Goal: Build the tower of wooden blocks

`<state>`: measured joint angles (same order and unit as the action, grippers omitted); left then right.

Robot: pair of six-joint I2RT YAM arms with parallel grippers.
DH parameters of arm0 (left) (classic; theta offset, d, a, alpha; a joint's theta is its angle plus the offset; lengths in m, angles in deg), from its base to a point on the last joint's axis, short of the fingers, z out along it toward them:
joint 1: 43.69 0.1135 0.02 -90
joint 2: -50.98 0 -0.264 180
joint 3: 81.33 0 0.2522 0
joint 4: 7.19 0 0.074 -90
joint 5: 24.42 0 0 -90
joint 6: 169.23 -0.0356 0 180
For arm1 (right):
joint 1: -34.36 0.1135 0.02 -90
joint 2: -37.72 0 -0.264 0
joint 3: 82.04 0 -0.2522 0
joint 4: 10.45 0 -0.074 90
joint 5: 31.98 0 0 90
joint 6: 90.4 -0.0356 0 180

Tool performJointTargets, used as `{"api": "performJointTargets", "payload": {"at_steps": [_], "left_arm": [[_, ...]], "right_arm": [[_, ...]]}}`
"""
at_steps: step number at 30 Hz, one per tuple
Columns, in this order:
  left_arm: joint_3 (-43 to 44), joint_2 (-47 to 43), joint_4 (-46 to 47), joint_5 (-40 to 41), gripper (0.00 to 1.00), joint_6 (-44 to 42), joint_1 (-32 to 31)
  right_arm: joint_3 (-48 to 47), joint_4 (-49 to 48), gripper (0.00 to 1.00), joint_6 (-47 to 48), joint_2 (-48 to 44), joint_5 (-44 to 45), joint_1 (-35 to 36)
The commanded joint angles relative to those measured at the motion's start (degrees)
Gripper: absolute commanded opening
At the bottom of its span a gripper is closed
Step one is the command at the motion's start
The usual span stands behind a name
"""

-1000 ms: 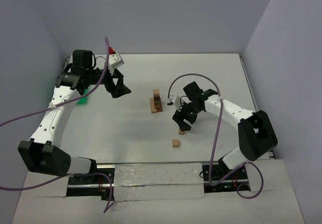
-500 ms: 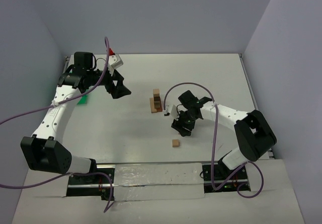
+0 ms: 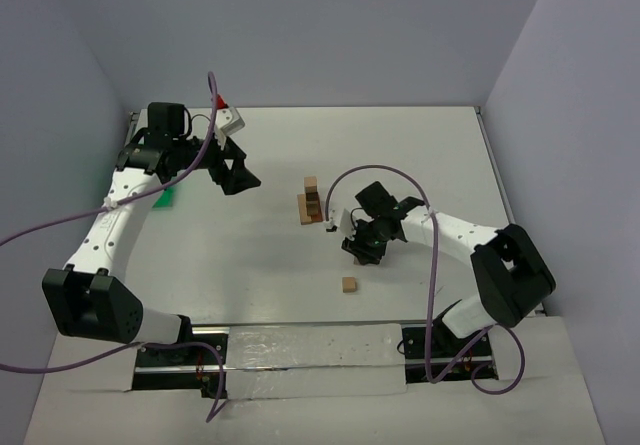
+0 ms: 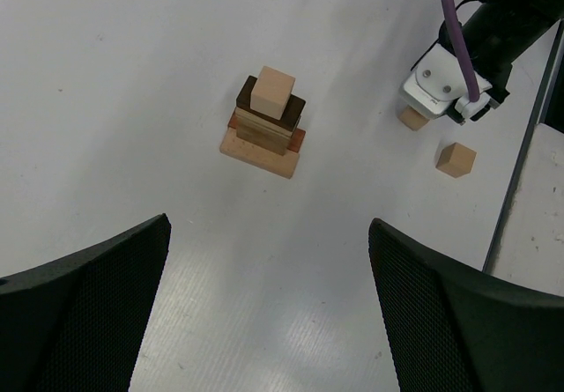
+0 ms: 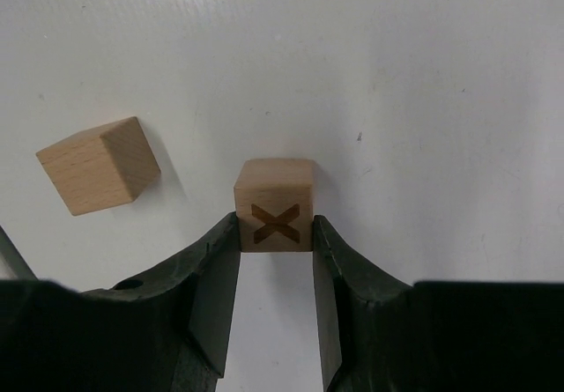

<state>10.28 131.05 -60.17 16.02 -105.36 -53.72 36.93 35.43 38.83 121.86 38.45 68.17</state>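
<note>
Wood X-block (image 5: 275, 200) edges pinched, R gripper (image 5: 275, 232); cube (image 5: 99, 165) near.

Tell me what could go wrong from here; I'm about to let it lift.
The right gripper pinches the X cube only at its near edge, so the cube may slip or twist when lifted. The tower is narrow and ends in a small top cube, so setting another block there could knock it over.

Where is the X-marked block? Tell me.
In the right wrist view, the X-marked block sits between the fingers of the right gripper, a plain cube to its left.
</note>
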Motion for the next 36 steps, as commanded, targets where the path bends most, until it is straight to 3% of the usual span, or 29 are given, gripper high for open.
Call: {"api": "performJointTargets", "payload": {"at_steps": [1,12,18,21,25,36], "left_arm": [[1.53,0.58,1.83,-1.28,0.99,-0.06,0.27],[2.45,3.63,0.01,-0.37,0.99,-0.59,1.29],[4.83,8.74,-2.86,-6.51,0.99,0.19,6.28],[6.91,11.76,-5.43,-11.31,0.99,-0.17,8.55],[8.2,13.67,-8.22,-15.41,0.99,-2.06,9.93],[4.08,10.97,-4.75,-13.43,0.99,-0.88,9.93]], "right_arm": [[-1.63,1.29,0.23,1.69,-3.07,-1.45,0.55],[-19.93,16.3,0.11,6.06,-2.73,-1.63,0.46],[-33.77,21.92,0.08,6.73,2.01,-1.96,0.46],[-40.92,22.39,0.0,6.03,5.62,-2.03,0.37],[-49.26,25.03,0.0,5.94,11.26,-3.22,0.37],[-69.27,33.05,0.0,9.46,24.75,-7.43,0.46]]}}
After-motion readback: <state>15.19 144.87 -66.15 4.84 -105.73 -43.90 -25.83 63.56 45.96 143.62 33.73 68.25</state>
